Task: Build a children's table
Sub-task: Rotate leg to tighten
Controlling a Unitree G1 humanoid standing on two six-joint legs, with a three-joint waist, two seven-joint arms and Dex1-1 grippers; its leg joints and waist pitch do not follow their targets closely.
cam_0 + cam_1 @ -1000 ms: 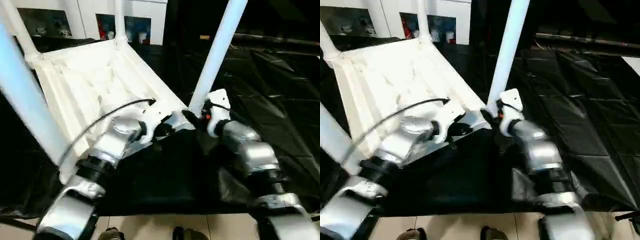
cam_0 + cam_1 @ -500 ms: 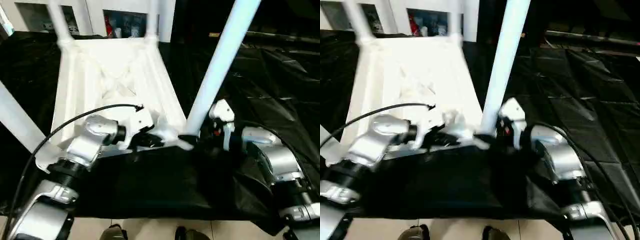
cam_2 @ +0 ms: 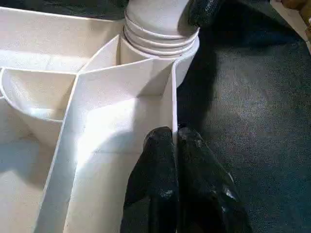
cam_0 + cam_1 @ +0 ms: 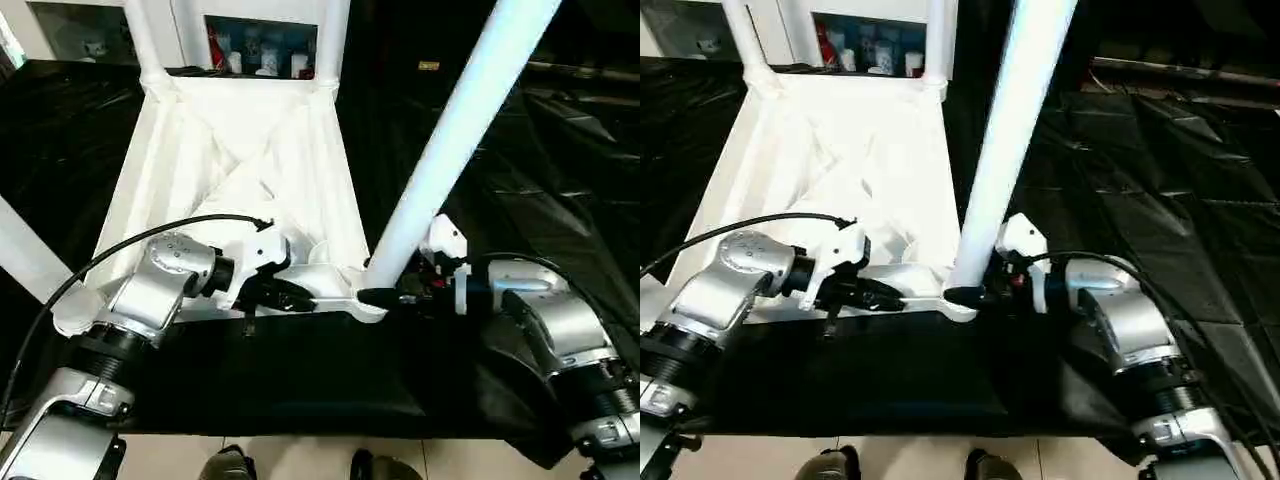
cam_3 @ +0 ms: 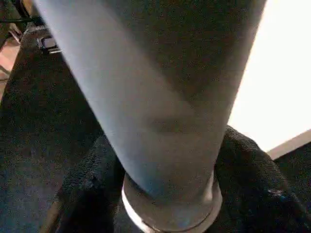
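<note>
I see the tabletop (image 4: 235,190) lying underside up in the centre and upper left of the head view, on black sheeting (image 4: 560,170). 4 legs stand in its corner sockets: 2 at the far edge by the cabinet (image 4: 265,40), 1 at the left edge of the frame, and the near right leg (image 4: 450,150) rising to the upper right. My left gripper (image 3: 176,141) has its fingers pinched onto the thin near rim wall of the tabletop. My right gripper (image 4: 385,297) has its fingers part-open around the base of the near right leg, 1 on each side.
</note>
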